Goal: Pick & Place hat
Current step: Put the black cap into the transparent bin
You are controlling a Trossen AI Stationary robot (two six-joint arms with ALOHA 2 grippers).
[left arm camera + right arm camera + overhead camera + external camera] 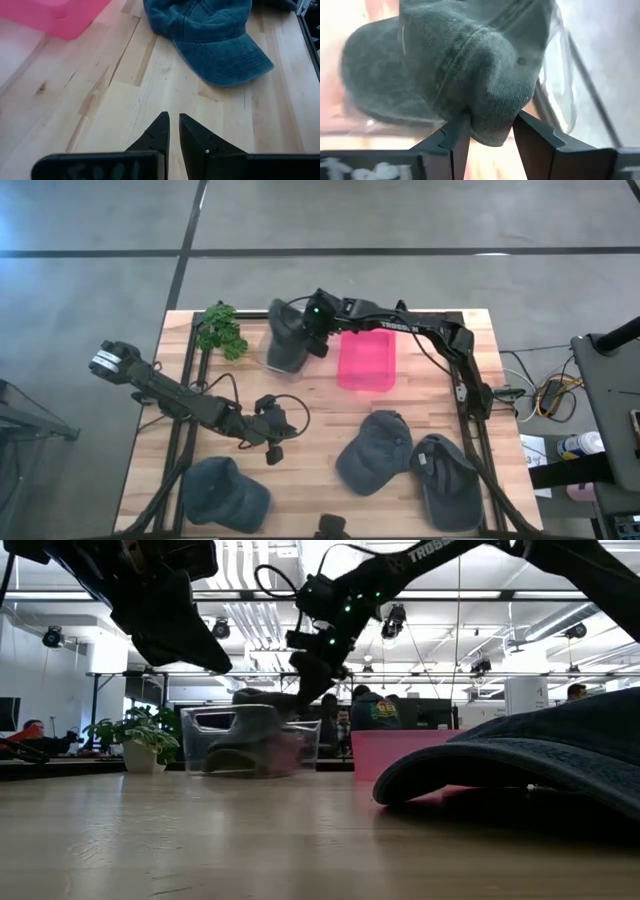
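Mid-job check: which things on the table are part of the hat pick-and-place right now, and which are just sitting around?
In play:
- right end effector, closed on the hat
- clear bin under that hat
- three more hats

Lying about:
- pink bin
- plant
- left end effector, shut, waiting over bare wood

Right tool [487, 131] reaches to the table's far side, fingers pinching fabric. Left tool [173, 131] hangs low, fingers nearly together.

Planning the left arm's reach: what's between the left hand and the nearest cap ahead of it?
Nothing. In the left wrist view, only bare table lies between the left hand and the cap.
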